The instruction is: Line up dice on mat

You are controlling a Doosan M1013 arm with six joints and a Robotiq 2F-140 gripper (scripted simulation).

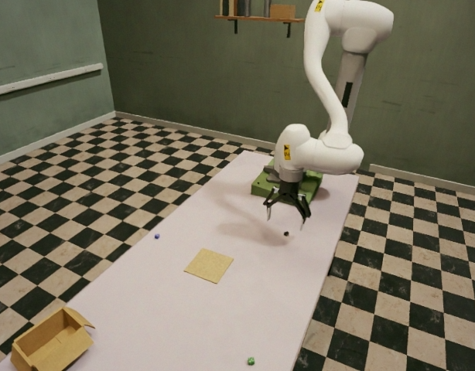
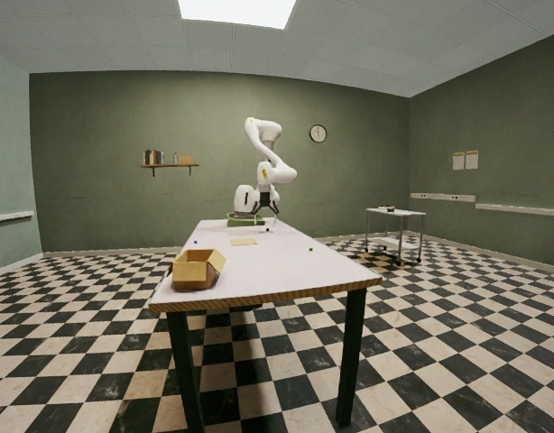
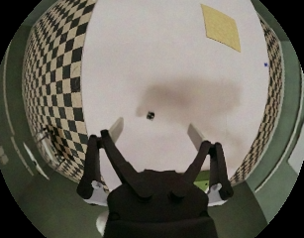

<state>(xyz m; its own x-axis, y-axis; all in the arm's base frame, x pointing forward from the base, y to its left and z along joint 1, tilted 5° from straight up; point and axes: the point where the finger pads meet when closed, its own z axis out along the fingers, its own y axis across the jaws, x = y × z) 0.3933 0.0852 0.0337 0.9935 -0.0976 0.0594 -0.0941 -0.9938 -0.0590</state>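
In the top view, the hand (image 1: 285,224) (image 2: 265,220) (image 3: 156,126) hangs above the desk (image 1: 182,307) (image 2: 268,274) (image 3: 161,50) near the black die (image 1: 286,233) (image 2: 267,229) (image 3: 151,115), its fingers wide apart and holding nothing, while the blue die (image 1: 157,236) (image 2: 195,242) (image 3: 265,64) and green die (image 1: 251,361) (image 2: 310,249) also lie on the desk, off the tan mat (image 1: 209,265) (image 2: 244,242) (image 3: 221,28)

Counter (image 1: 162,315) (image 2: 286,274) (image 3: 156,59): pale top. Tan mat (image 1: 208,265) (image 2: 244,242) (image 3: 222,28) lies flat near centre of the top view. Open carton (image 1: 53,341) (image 2: 197,270) observed standing at lower left.
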